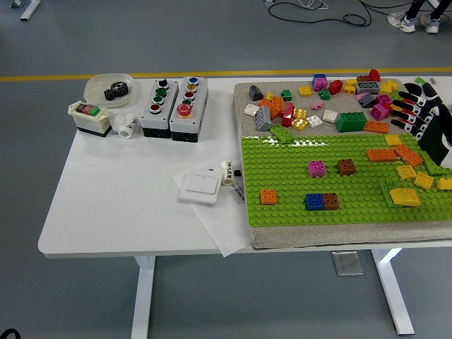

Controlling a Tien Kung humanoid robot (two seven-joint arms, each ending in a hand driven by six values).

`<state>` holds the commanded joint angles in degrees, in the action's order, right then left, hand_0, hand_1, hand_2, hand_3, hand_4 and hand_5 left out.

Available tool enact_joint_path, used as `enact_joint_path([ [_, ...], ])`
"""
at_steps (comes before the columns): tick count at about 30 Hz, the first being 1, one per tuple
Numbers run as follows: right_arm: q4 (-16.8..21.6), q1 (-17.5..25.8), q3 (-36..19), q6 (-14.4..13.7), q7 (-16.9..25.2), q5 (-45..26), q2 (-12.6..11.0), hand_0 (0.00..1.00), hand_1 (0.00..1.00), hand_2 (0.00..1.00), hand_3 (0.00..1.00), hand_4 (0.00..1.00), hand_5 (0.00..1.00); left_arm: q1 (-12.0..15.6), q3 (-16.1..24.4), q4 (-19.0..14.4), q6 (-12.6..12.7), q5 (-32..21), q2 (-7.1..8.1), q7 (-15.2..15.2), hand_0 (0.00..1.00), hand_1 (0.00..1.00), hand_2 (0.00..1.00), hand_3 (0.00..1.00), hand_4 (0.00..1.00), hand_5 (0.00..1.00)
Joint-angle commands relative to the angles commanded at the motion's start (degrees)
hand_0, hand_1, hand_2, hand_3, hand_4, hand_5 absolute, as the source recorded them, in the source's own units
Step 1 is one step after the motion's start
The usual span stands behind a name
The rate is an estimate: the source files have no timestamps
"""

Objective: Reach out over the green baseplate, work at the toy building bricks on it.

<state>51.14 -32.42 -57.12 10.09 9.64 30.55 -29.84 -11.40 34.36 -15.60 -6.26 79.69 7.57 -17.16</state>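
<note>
A green baseplate (pixel 332 176) lies on a grey mat at the table's right. On it sit a pink brick (pixel 316 168), a brown brick (pixel 346 167), an orange brick (pixel 268 196), a blue and brown pair (pixel 321 201), and orange and yellow bricks (pixel 404 173) at the right. Several loose bricks (pixel 318 102) lie on the mat behind the plate. My right hand (pixel 418 113) reaches in from the right edge, above the plate's far right corner, fingers spread and empty. My left arm is out of view.
Two grey button boxes (pixel 174 106), a white switch box (pixel 90 118), a bowl with a black gear (pixel 109 87) and a white wall switch (pixel 201 187) on paper stand on the table's left part. The table's front edge runs just below the mat.
</note>
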Motion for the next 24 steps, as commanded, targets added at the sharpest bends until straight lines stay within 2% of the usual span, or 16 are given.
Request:
enact_joint_path([
  [10,0.76,0.81,-0.9,0.41,-0.11,-0.34,-0.69,0.873,0.813,0.825,0.828,0.998,0.933,0.64,0.73,0.42,1.48,0.64,-0.69,-0.06,0.734,0.732,0.731,0.598,0.659,0.606],
  [24,1.51,1.03,-1.19,0.19,-0.3,-0.13,-0.53,0.872,0.812,0.822,0.826,0.998,0.941,1.19,2.24,0.62,1.19,2.75,-0.9,-0.62,0.738,0.736,0.746,0.599,0.658,0.605],
])
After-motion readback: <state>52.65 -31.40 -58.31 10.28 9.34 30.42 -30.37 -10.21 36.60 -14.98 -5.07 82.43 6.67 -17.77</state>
